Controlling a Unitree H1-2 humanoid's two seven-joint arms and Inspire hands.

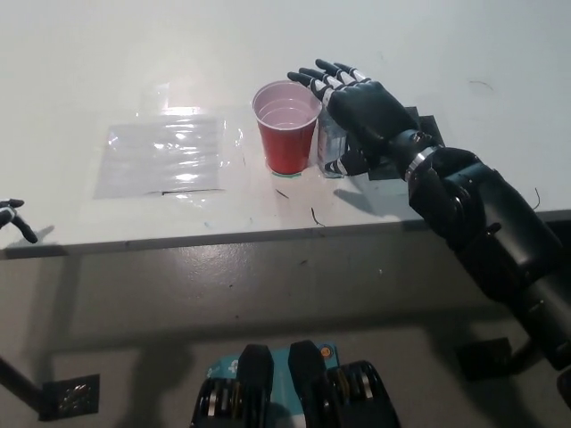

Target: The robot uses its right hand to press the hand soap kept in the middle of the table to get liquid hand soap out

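Observation:
A clear soap bottle (pixel 330 147) stands on the white table (pixel 134 71), right beside a red cup (pixel 286 126). My black right hand (pixel 357 102) lies flat over the top of the bottle, fingers spread and reaching toward the cup's rim. The pump head is hidden under the palm. Only the fingertips of my black left hand (pixel 14 218) show at the far left edge, below the table's front edge.
A clear plastic sheet (pixel 169 153) lies on the table left of the cup. A dark flat pad (pixel 406 134) shows under my right wrist. The table's front edge (pixel 223 239) runs across the middle of the view.

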